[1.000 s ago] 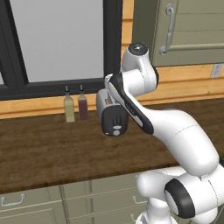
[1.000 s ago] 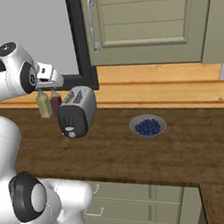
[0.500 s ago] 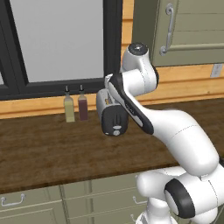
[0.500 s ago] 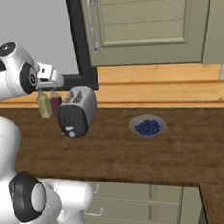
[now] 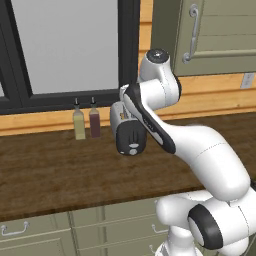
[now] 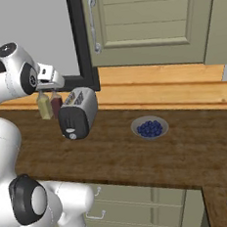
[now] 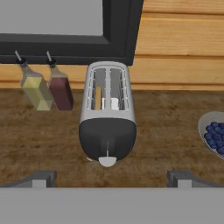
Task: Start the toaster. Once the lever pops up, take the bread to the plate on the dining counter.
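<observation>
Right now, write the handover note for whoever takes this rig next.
Tool: open, empty, hanging above the worktop short of the toaster.
Toaster: on the dark wood worktop, black end face toward the robot, beside two bottles and left of a bowl of blueberries.
Bread: something tan shows in the left slot.
Lever: pressed down.
Done: toaster started.
Left: wait for the pop, carry the bread to the plate.
</observation>
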